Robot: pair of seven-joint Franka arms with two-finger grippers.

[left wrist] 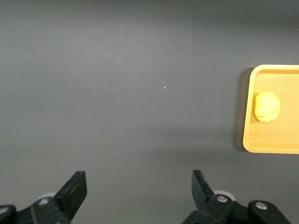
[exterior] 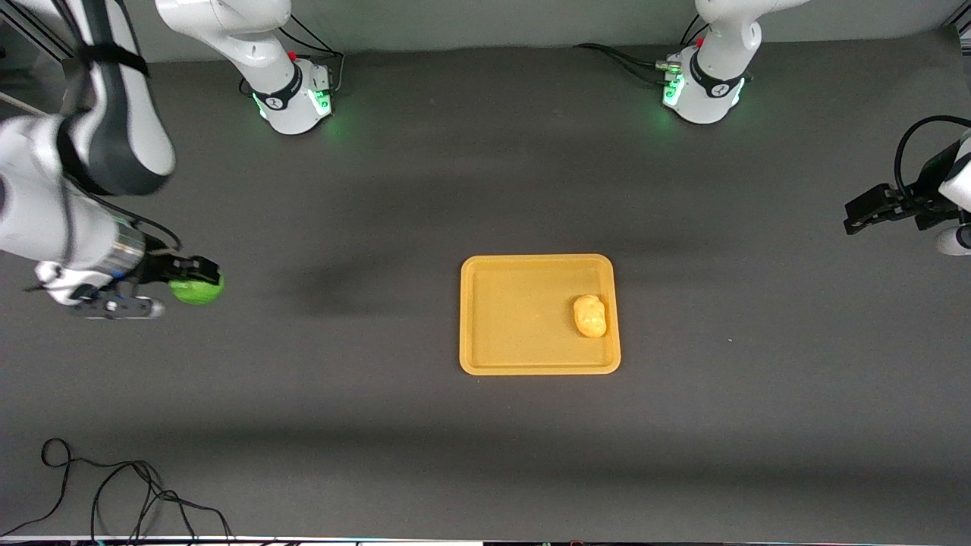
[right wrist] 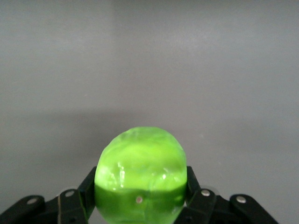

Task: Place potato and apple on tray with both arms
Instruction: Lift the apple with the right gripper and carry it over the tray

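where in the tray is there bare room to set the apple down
The tray is bare over most of its floor, from the rim toward the right arm's end up to the potato, which lies against the rim toward the left arm's end. The right gripper holds the apple; the left gripper waits open.

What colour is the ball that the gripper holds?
Bright green apple, clearest in the right wrist view.

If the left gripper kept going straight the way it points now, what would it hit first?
Probably just the bare table. The left gripper is open and looks down at dark surface; the tray with the potato sits off to one side of that line.
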